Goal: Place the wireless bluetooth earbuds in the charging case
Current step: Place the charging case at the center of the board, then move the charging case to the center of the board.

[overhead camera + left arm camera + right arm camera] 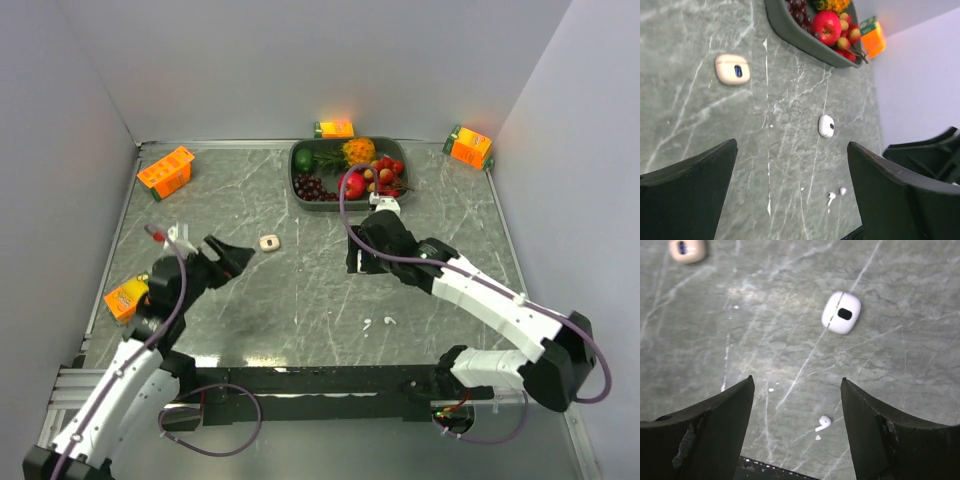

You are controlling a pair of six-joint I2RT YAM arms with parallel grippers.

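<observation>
While the right gripper point(353, 255) is gaping empty, the tiny glossy white plastic earbuds point(385, 321) are lying toward the table's point(300, 300) near edge from it (nearer arm, I'd say). The cream-beige rounded plastic case point(268, 242) is sitting just ahead of the left gripper point(238, 260), also gaping.

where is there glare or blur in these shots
Top external: the back orange carton glows overexposed, and the earbuds are mere white specks. Left wrist: its own fingers are dark and soft, the charging case fairly sharp. Right wrist: the white case is crisp, the charging case softer at the top edge.
</observation>
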